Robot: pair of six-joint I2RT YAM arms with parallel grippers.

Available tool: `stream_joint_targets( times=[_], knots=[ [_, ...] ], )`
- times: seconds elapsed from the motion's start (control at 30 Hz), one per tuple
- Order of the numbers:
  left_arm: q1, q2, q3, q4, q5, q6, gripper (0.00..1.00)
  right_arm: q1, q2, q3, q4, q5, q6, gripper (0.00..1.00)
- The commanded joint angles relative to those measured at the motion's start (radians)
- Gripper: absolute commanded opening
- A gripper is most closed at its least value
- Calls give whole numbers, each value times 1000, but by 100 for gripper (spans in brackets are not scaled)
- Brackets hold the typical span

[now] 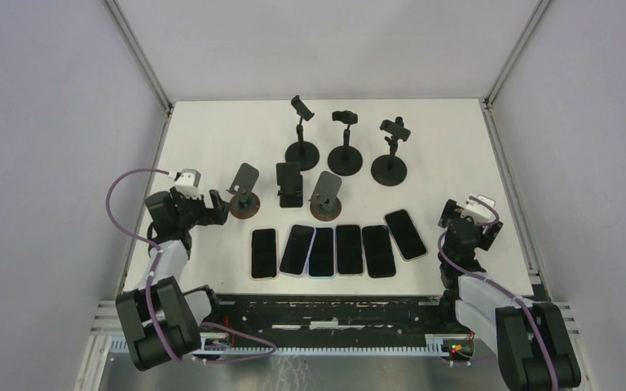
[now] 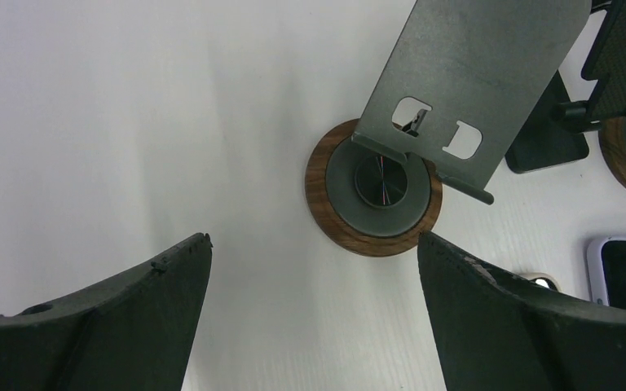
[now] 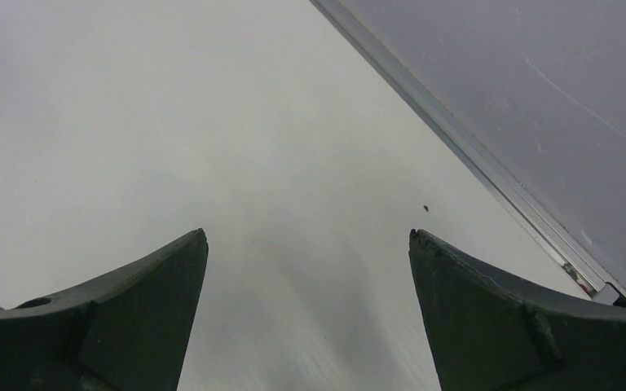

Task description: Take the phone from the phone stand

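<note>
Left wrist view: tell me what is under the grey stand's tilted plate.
A round wood-rimmed base lies under the metal plate; the plate hides its far edge. No phone rests on the plate.

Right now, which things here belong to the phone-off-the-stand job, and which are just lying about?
Job: six phones, lying flat in a row; three low stands, seemingly empty.
Lying about: three tall clamp stands at the back, empty.
</note>
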State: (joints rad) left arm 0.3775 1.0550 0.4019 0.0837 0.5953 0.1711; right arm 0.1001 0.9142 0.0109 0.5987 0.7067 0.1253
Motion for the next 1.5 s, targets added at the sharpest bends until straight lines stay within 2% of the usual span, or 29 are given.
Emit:
stream_joint_targets(
  times=[0.0, 0.27, 0.4, 0.47, 0.53, 0.63, 0.7, 0.77, 0.8, 0.87, 0.9, 0.93, 1.0, 1.03, 1.13, 1.47],
  knots=[
    [-5, 47, -71, 390, 45, -105, 100, -1, 89, -85, 326, 86, -2, 98],
    [-39, 230, -125, 735, 2, -227, 100, -1, 230, -110, 535, 100, -35, 98],
    [-115, 346, -101, 843, -69, -251, 100, 0, 274, -133, 639, 89, -53, 98],
    [-149, 384, -68, 835, -116, -251, 100, 0, 296, -146, 694, 82, -69, 98],
    [-178, 402, -67, 871, -169, -237, 100, 0, 295, -132, 666, 56, -73, 98],
    [-241, 433, -150, 1053, -241, -206, 100, 2, 304, -134, 694, -4, -104, 98],
    [-290, 442, -190, 1122, -319, -179, 100, 10, 315, -157, 773, -74, -169, 98],
    [-321, 489, -232, 1261, -350, -147, 100, 36, 334, -167, 820, -136, -227, 98],
    [-330, 495, -241, 1273, -360, -148, 100, 46, 350, -168, 846, -182, -263, 98],
    [-333, 472, -217, 1178, -383, -137, 100, 75, 428, -174, 938, -245, -321, 98],
    [-333, 483, -200, 1172, -393, -149, 100, 93, 501, -198, 1081, -209, -357, 98],
    [-333, 493, -186, 1163, -406, -159, 100, 110, 510, -206, 1126, -183, -369, 98],
    [-334, 490, -171, 1123, -418, -159, 100, 105, 443, -152, 895, -183, -328, 98],
    [-333, 490, -171, 1124, -417, -160, 100, 87, 455, -124, 864, -192, -316, 98],
    [-333, 488, -174, 1132, -416, -161, 100, 20, 444, -111, 812, -269, -268, 98],
    [-333, 487, -175, 1133, -411, -160, 100, 21, 448, -115, 832, -269, -273, 98]
  ],
)
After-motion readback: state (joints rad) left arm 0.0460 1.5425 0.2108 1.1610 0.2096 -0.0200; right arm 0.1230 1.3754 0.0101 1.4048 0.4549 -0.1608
